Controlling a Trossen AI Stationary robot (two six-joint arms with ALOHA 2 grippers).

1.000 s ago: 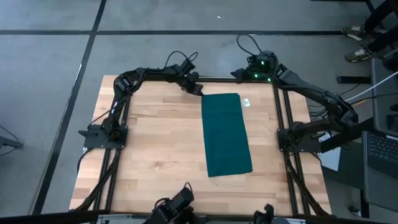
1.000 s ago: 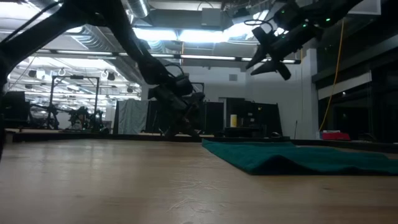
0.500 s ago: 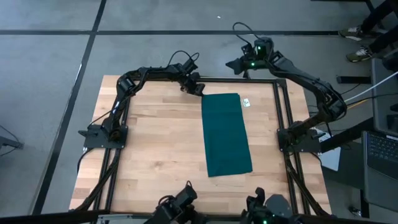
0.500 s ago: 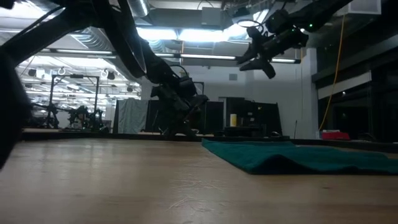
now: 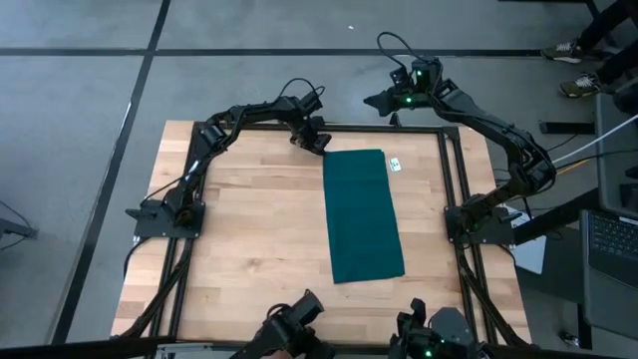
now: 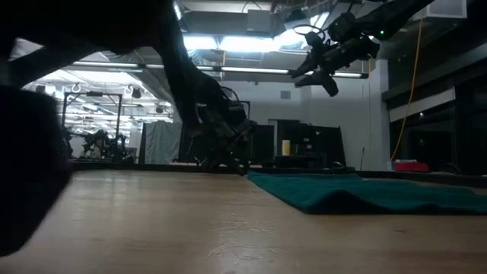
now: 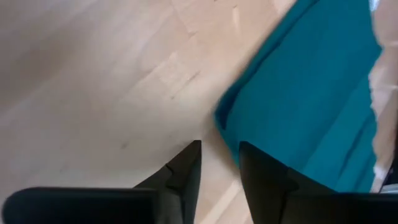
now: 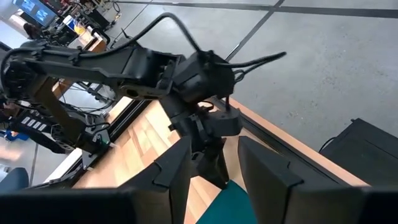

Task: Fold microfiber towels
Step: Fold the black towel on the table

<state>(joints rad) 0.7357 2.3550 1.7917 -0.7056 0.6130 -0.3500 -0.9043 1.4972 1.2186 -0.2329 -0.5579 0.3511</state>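
Observation:
The dark teal towel (image 5: pixel 364 214) lies flat on the wooden table as a long folded rectangle, right of the middle, with a small white tag (image 5: pixel 396 163) beside its far right corner. It also shows in the low view (image 6: pixel 365 194). My left gripper (image 5: pixel 321 147) is open and low, at the towel's far left corner (image 7: pixel 219 118); I cannot tell whether it touches. My right gripper (image 5: pixel 377 100) is open and empty, raised high beyond the table's far edge (image 6: pixel 316 76). Its wrist view looks down on the left gripper (image 8: pixel 208 155).
Bare wood (image 5: pixel 249 219) lies left of the towel. A black metal frame (image 5: pixel 454 179) runs round the table. A laptop (image 5: pixel 613 249) stands off the table's right side, and a person's shoes (image 5: pixel 575 88) show on the floor at the far right.
My right gripper has risen and gone toward the far edge, past the table's frame. My left gripper has stayed at the towel's far left corner. The towel has stayed as it was.

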